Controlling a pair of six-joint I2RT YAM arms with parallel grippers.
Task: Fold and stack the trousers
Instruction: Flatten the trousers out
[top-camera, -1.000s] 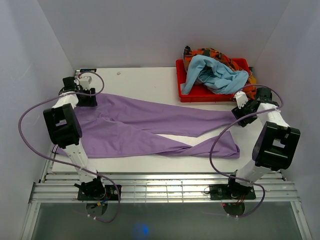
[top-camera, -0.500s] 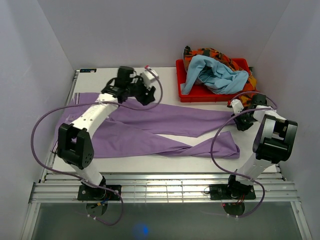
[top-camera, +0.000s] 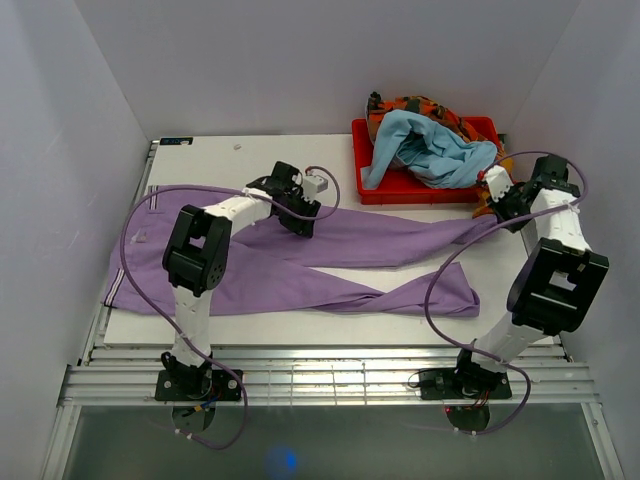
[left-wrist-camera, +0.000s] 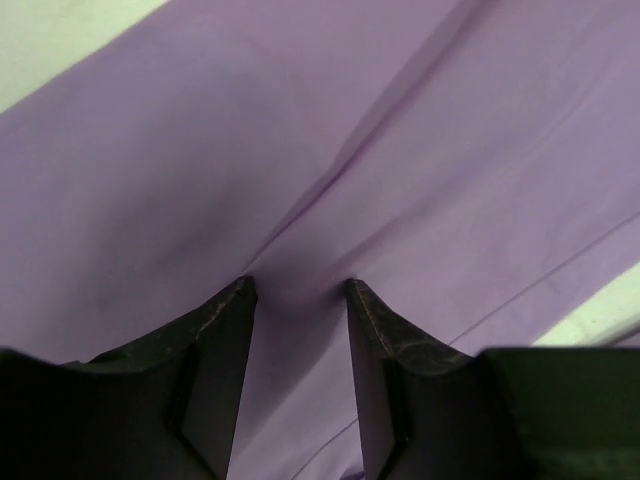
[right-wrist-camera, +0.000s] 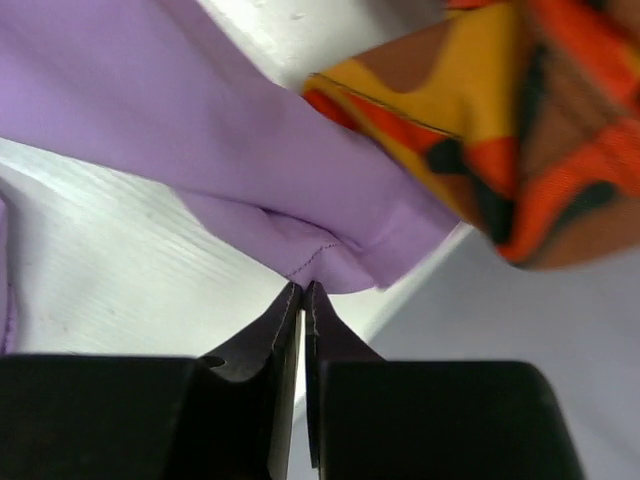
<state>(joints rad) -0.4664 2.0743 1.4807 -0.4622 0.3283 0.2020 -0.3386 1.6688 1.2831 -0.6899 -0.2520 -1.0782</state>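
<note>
The right pincer (right-wrist-camera: 302, 290), closed on the hem of the trousers (top-camera: 380, 240), may lose this shallow bite once it pulls; the left pincer (left-wrist-camera: 298, 286) stands open astride a cloth ridge.

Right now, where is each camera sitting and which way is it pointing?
Top external: above and behind the arm bases, looking down at the trousers and red bin; both arms show.
Left wrist: looks down onto the trousers; open left end effector shows.
Right wrist: looks at the trousers' cuff and orange patterned cloth; shut right end effector shows.
Shared: all see the trousers.
</note>
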